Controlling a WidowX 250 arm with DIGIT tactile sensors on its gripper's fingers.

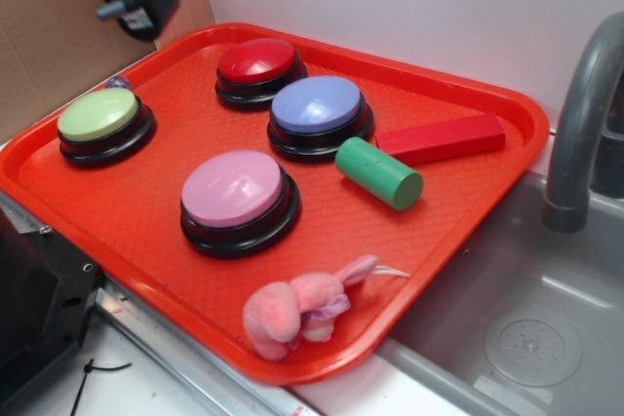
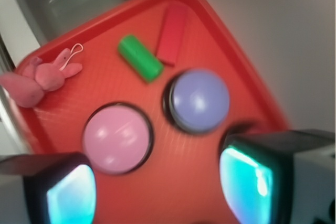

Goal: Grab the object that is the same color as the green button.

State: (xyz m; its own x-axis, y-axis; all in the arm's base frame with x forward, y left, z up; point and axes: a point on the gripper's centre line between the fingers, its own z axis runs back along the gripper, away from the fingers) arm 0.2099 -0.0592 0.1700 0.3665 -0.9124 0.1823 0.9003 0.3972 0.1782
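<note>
**Approach to green cylinder, gripper high and empty**

Gripper [image 2: 157, 192] was spread wide, holding nothing, well above the tray [image 1: 507, 114]. Green cylinder [image 1: 378, 172] lay on its side, touching the red block [image 1: 441, 137], just beside the blue button [image 1: 318, 107]. Green button [image 1: 98, 116] sat far left. Judgement: descend with jaws across the cylinder's curved sides, clear of block and button.

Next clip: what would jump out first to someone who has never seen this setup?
The bright red tray with four big dome buttons: green button far left, red button at the back, blue button mid-tray, pink button in front. A green cylinder lies beside the red block; the open gripper hovers above.
</note>
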